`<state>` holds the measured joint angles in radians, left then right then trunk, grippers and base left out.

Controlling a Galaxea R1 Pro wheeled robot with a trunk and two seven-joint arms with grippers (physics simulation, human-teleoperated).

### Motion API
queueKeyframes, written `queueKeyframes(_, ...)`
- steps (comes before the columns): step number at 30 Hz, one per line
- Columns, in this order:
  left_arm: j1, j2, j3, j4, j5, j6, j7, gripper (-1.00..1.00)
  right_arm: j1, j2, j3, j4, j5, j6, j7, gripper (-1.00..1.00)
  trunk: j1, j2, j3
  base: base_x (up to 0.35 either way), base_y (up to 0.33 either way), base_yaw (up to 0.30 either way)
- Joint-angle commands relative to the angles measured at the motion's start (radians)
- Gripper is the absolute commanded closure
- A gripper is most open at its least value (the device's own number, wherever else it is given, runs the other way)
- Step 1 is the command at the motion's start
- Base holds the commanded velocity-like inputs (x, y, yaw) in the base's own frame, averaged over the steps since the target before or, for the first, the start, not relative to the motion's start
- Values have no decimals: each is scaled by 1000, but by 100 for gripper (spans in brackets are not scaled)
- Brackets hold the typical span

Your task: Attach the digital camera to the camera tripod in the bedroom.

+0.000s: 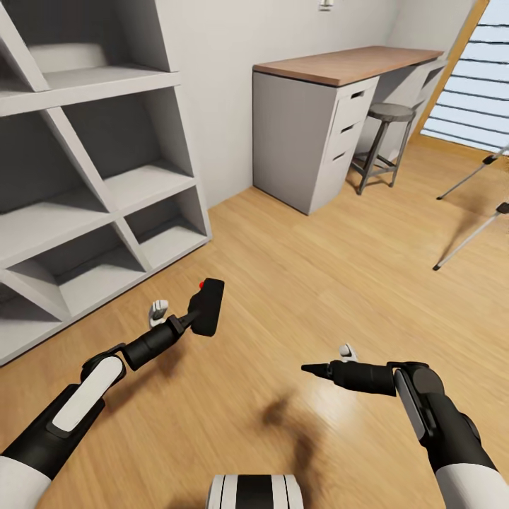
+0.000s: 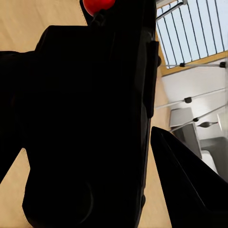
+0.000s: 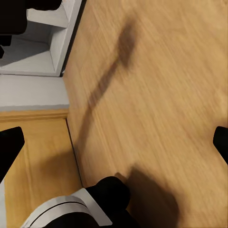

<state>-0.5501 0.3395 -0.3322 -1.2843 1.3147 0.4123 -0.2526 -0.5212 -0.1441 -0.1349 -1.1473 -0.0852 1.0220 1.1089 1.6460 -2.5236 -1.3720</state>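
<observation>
**Camera held aloft in the bedroom, tripod off at two o'clock**

At six o'clock in the head view, the white-and-black robot base [image 1: 254,491]. At seven o'clock, left arm reaching forward, left gripper [image 1: 192,318] clamped on the digital camera [image 1: 207,306], black body raised above the plank floor [image 1: 297,283], small red button [image 1: 202,284] on top. In the left wrist view, camera body [image 2: 90,123] up close and dark between the fingers [image 2: 190,185], red button [image 2: 97,5] at its edge. At five o'clock, right arm pointing across toward the left, right gripper [image 1: 311,368] empty, fingertips seen edge-on as one narrow point there; in the right wrist view, black fingertips [image 3: 9,147] set wide apart over bare floor. From nine to eleven o'clock, grey shelf unit [image 1: 92,177] with slanted dividers. At one o'clock, wood-topped grey desk [image 1: 332,106], round grey stool [image 1: 385,145] tucked just beside it. At two o'clock, silver legs of the camera tripod [image 1: 470,212] on the floor, well apart from the camera, near the railed window [image 1: 474,85].
</observation>
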Motion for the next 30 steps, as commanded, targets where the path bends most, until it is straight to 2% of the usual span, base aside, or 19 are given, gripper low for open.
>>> queueKeyframes(1,-1,1,-1,0,8,3,0,100,0,0,0,1,-5,7,-2,-100,-1,0,3,0,0,0)
queueKeyframes(30,-1,-2,1,6,14,3,4,100,0,2,3,-5,-11,7,-1,-100,-14,7,115,0,0,0)
